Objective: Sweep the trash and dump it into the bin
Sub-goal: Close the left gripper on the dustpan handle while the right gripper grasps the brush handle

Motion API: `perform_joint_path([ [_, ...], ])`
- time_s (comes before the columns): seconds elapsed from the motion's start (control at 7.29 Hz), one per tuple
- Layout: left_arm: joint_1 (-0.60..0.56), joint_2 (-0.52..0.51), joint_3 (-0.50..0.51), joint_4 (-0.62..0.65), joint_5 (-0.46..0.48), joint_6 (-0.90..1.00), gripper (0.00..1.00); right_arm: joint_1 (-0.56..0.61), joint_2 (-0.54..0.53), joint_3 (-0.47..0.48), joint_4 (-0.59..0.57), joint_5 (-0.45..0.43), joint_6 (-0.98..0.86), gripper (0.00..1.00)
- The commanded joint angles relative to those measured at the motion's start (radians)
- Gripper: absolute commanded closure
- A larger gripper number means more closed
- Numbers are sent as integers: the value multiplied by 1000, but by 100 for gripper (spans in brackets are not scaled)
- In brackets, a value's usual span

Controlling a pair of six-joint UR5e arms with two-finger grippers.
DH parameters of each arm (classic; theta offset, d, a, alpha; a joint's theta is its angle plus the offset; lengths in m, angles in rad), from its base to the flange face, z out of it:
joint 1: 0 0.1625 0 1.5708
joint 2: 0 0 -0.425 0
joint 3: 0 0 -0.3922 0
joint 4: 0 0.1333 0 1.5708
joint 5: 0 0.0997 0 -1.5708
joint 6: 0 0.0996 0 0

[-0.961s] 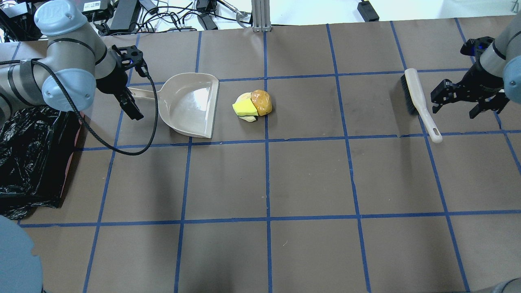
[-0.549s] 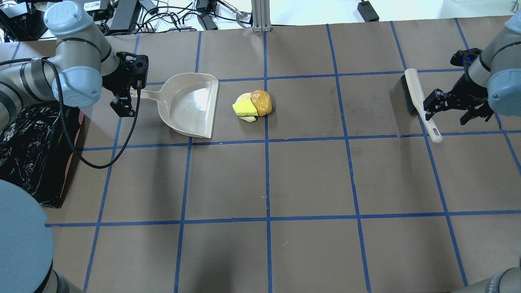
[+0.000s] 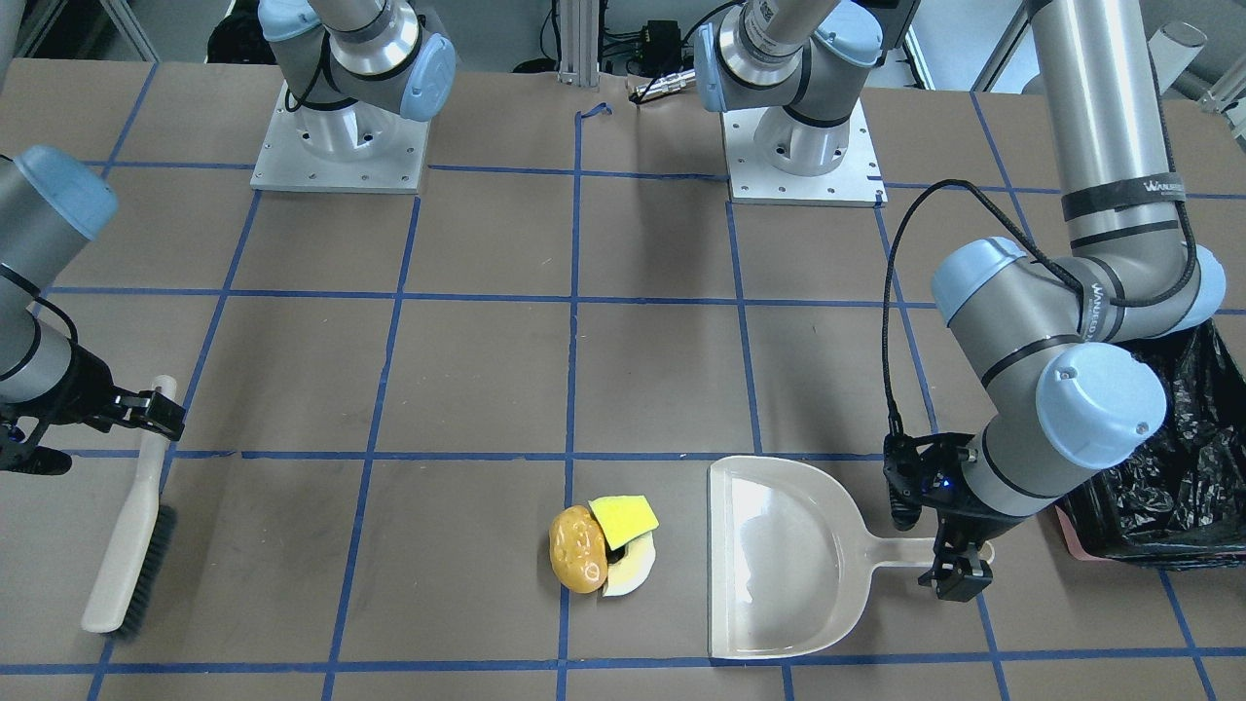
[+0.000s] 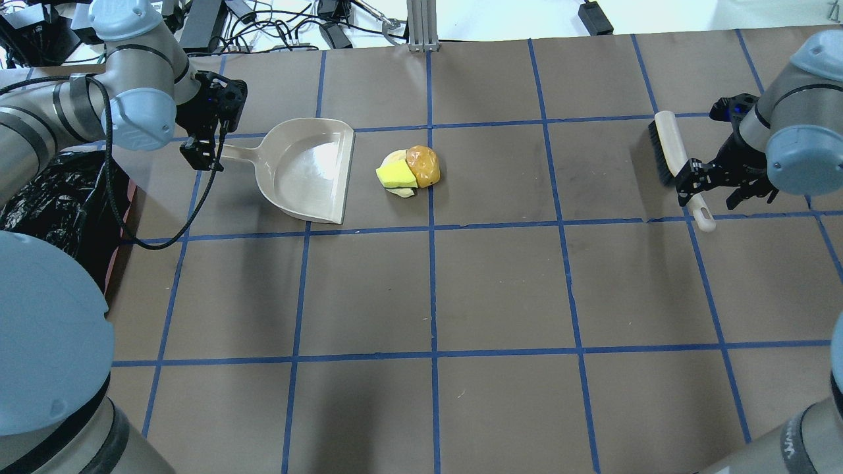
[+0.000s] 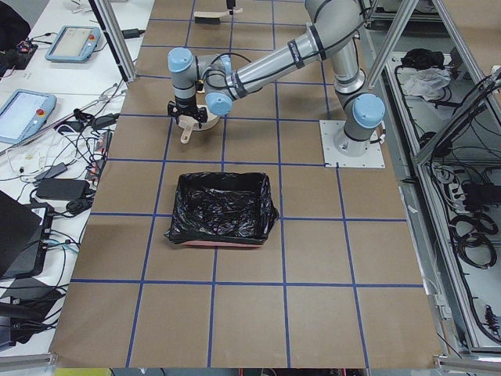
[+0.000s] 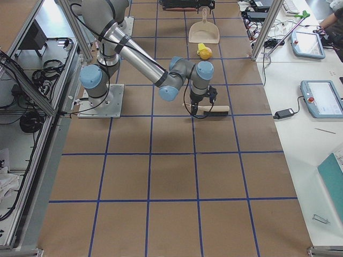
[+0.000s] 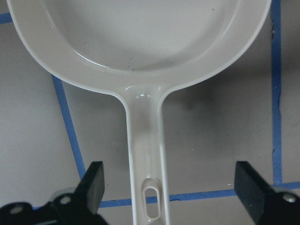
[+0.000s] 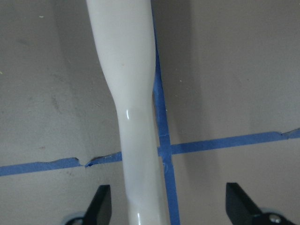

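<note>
The trash (image 4: 408,172) is a brown lump (image 4: 423,164), a yellow-green sponge (image 4: 395,176) and a cream slice (image 4: 403,191), piled just right of the beige dustpan's (image 4: 309,168) open mouth; it also shows in the front view (image 3: 599,547). My left gripper (image 4: 207,146) is open, with its fingers on either side of the dustpan handle (image 7: 145,154) and apart from it. My right gripper (image 4: 712,189) is open, astride the cream brush's (image 4: 672,151) handle (image 8: 133,93), which lies nearer one finger. The bin (image 4: 39,197), lined with a black bag, stands at the far left.
The bin (image 3: 1168,497) sits close behind my left arm's elbow. The robot bases (image 3: 798,156) are at the near side. Cables and power bricks (image 4: 263,26) lie beyond the table's far edge. Blue tape lines grid the brown table (image 4: 500,289).
My left gripper has swung in over the end of the dustpan handle. My right gripper has moved left until it straddles the brush handle. Both stayed open; dustpan, brush and trash have not moved.
</note>
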Motion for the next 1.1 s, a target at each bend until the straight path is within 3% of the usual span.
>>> perform_joint_path([
  [0.0,6,-15,-6,10,5,-57,0,23,6,-1,-5,-3,5,23],
  [0.41,11,-47,-9,56,-1,-56,0,41,9,-9,-7,-9,7,51],
  [0.55,20,-47,-9,57,-3,-60,0,40,9,-9,-7,-9,6,57],
  [0.69,31,-50,-9,58,-6,-57,7,40,6,-9,-5,-14,6,75],
  [0.82,29,-48,-7,60,-5,-54,34,40,7,-8,-4,-14,-1,96],
  [0.96,28,-45,-7,61,-3,-62,64,40,3,-8,-2,-14,2,100],
])
